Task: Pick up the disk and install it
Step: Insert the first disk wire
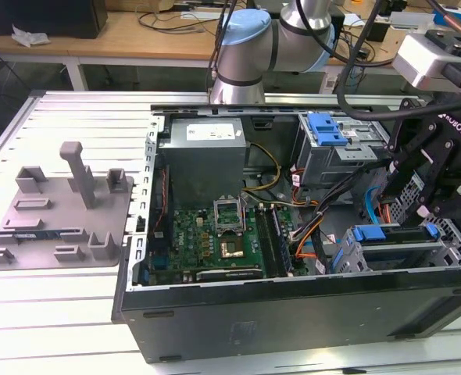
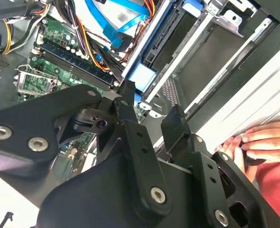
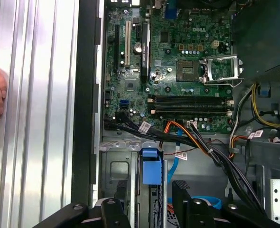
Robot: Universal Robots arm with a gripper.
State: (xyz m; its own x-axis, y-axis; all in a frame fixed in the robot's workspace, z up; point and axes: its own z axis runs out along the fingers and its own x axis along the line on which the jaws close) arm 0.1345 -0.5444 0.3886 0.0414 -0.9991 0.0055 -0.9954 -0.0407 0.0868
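The black two-finger gripper [image 2: 151, 102] hangs parted, holding nothing, astride the silver hard disk in its blue plastic carrier [image 3: 150, 167], on edge in the grey metal drive cage [image 3: 116, 166]. I'd push down squarely.

Pretty clearly a robotics lab: opened desktop tower [image 1: 293, 324] on a slotted aluminium table [image 1: 51, 328], robot arm [image 1: 246, 55] top centre, wooden benches [image 1: 129, 35] littered with cables [image 1: 176, 17] along the top edge.
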